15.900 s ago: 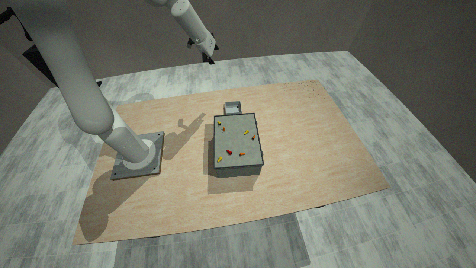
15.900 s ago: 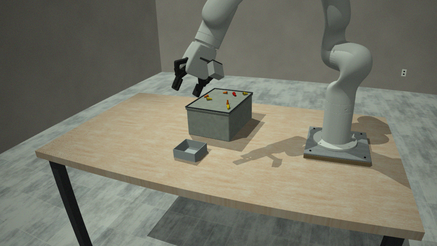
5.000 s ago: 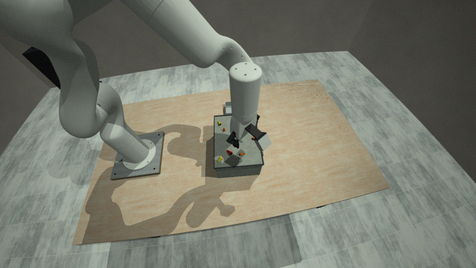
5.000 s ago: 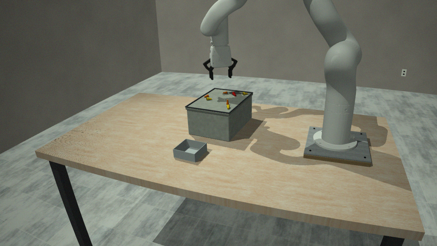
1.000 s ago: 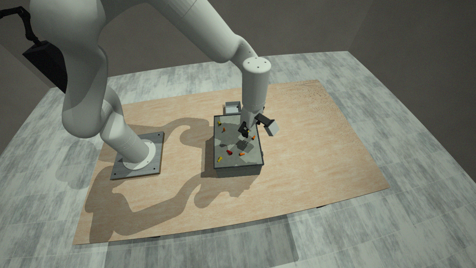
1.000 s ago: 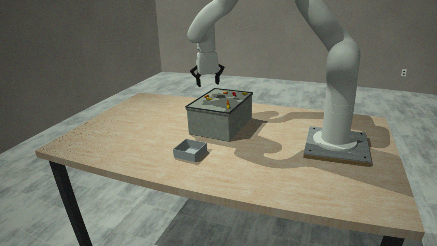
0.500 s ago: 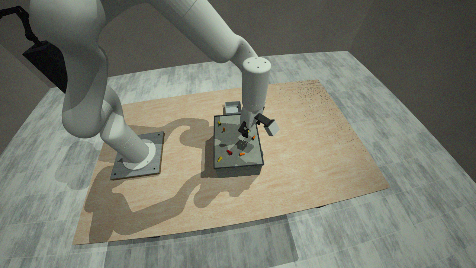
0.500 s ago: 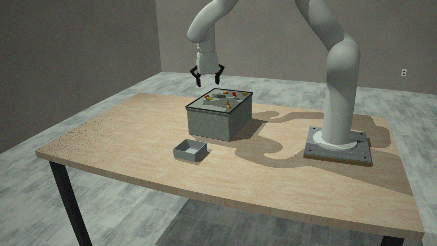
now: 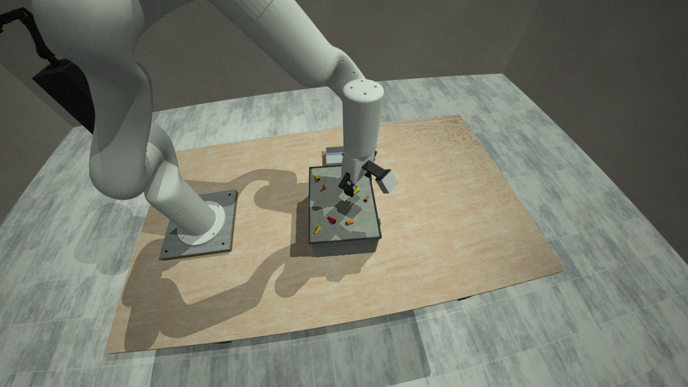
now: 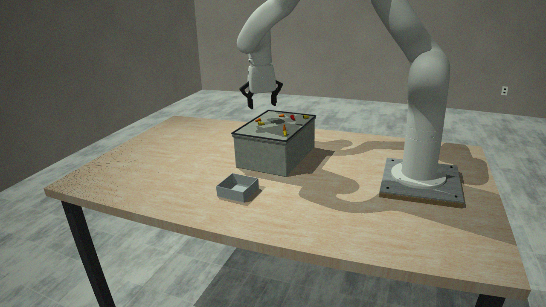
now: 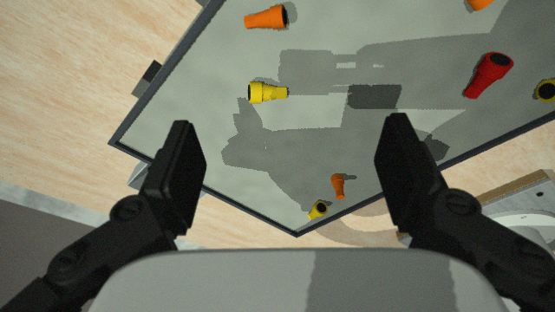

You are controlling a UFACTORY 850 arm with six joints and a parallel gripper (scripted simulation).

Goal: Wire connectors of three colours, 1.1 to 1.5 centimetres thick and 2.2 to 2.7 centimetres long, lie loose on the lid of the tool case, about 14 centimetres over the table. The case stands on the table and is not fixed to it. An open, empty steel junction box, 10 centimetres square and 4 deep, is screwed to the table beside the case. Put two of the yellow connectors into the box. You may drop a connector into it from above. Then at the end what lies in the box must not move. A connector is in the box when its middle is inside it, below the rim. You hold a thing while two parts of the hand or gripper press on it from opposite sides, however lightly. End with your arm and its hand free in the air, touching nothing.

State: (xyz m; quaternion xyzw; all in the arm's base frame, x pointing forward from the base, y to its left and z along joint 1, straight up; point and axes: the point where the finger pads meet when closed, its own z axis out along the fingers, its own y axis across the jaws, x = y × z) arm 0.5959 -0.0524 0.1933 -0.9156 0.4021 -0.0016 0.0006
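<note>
The grey tool case [image 10: 267,154] [image 9: 366,217] [image 11: 347,39] stands mid-table, and its lid carries loose connectors. Three are yellow: one [image 9: 356,190] [image 10: 261,123] [image 11: 266,92] lies just ahead of my fingers, one [image 9: 316,178] [image 10: 284,133] [image 11: 317,210] at a lid corner, one [image 9: 316,229] [image 10: 305,116] [image 11: 545,90] at another corner. A red one [image 9: 331,220] [image 11: 487,74] and three orange ones [image 11: 265,19] [image 11: 338,185] [image 9: 349,222] lie among them. My gripper [image 9: 350,186] [image 10: 261,101] [image 11: 288,139] is open and empty, hanging above the lid. The steel junction box [image 10: 237,187] [image 9: 330,157] is empty.
The arm's base plate [image 9: 196,226] [image 10: 422,183] is bolted to the table beside the case. The case's latches stick out at its side [image 11: 145,78]. In the top view the arm hides part of the junction box.
</note>
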